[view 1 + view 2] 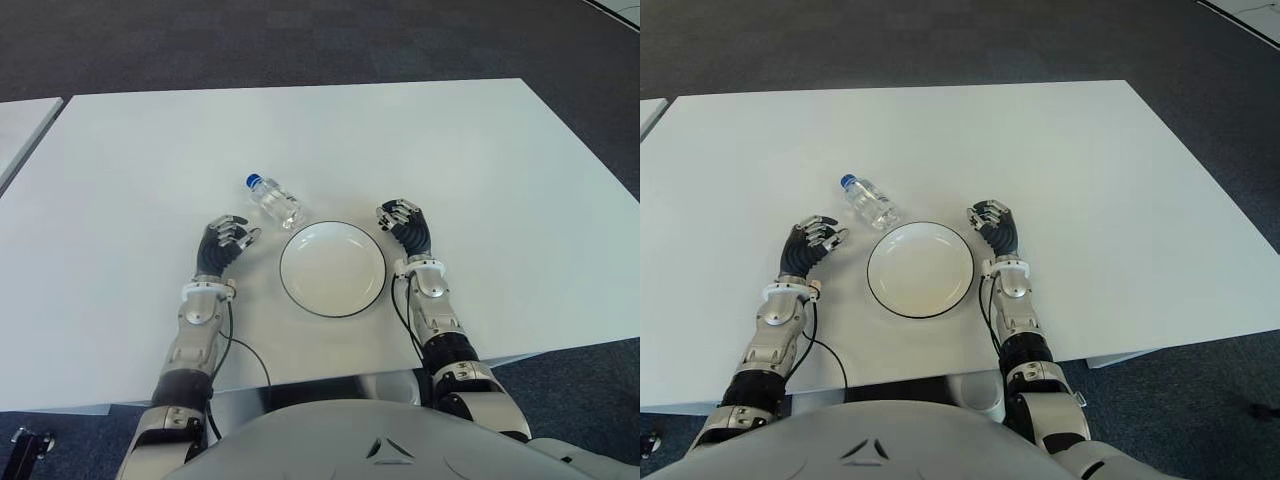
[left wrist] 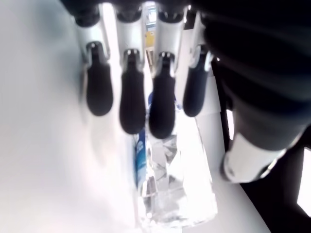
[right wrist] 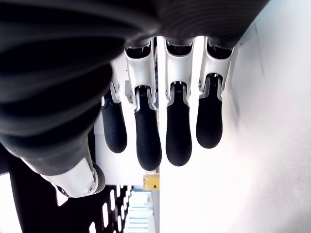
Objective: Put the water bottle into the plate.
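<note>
A white table (image 1: 480,160) fills most of the eye views, with dark carpet along the top of the frame. Just below the centre sits a white plate (image 1: 333,269) with a thin dark rim, holding nothing. The water bottle (image 1: 274,201) lies on its side on the table just up and left of the plate, blue cap toward the upper left, its base near the plate's rim but not plainly touching it.

The left hand (image 1: 224,243) shows left of the plate, below and left of the bottle, close to it. The eye views leave a thin strip of table between hand and bottle. Its wrist view adds what they cannot: four dark fingertips (image 2: 132,103) hang loosely over the table, apart from the thumb, and the clear, crinkled bottle (image 2: 175,184) with a blue label strip lies beyond them, not clasped. The hand is relaxed and holds nothing.

The right hand (image 1: 406,225) shows at the plate's right edge. Its wrist view shows four fingers (image 3: 178,130) hanging partly bent with the thumb off to one side, gripping nothing; neither bottle nor plate appears there.
</note>
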